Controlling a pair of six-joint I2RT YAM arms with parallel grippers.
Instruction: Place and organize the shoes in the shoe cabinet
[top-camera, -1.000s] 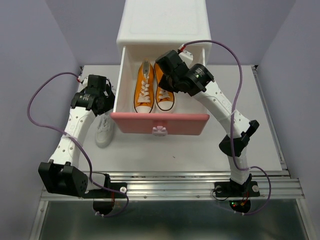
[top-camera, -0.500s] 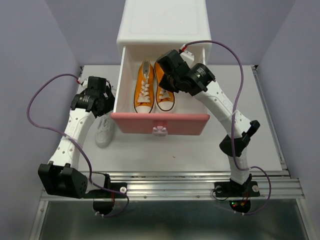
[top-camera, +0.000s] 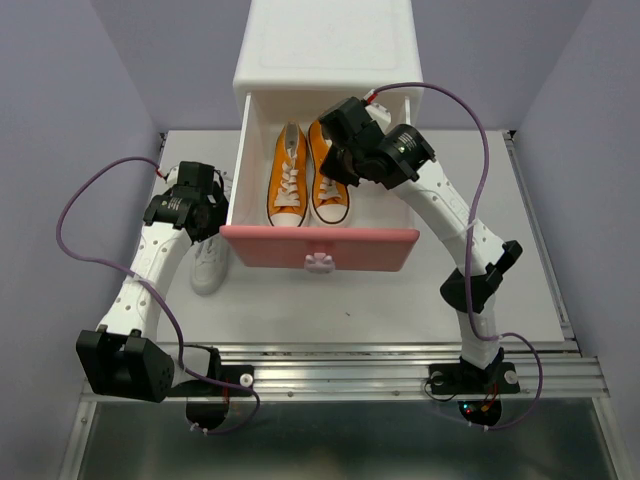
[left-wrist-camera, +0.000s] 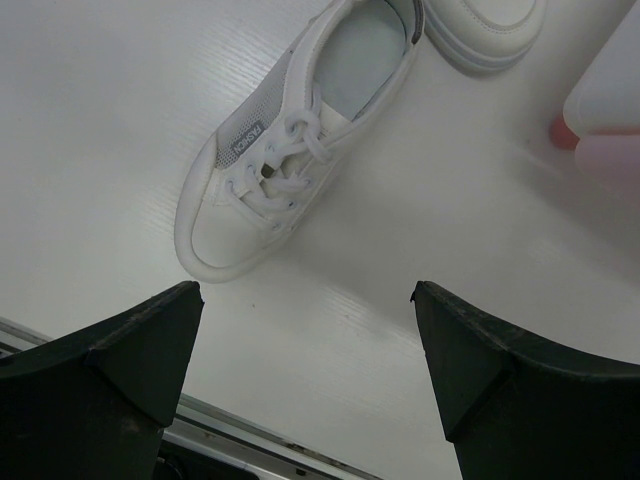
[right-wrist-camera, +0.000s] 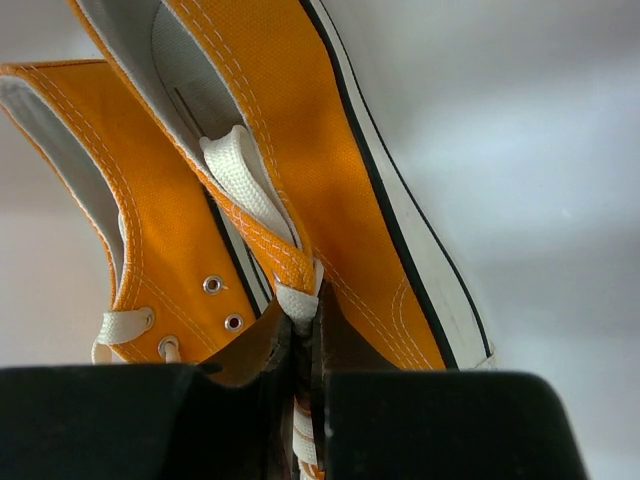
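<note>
The right orange canvas sneaker with white sole sits in the pulled-out drawer with the darker pink front of the white plastic shoe cabinet, just beside its mate on the left. The right claw is pinched tight on the upper's edge by the laces. Recommended: seat the sole flat, parallel to the mate, before release. The left claw is spread fully, empty, above a white lace-up sneaker on the counter. Its grey side tab carries lettering, possibly "FASHION"; not legible with certainty.
</note>
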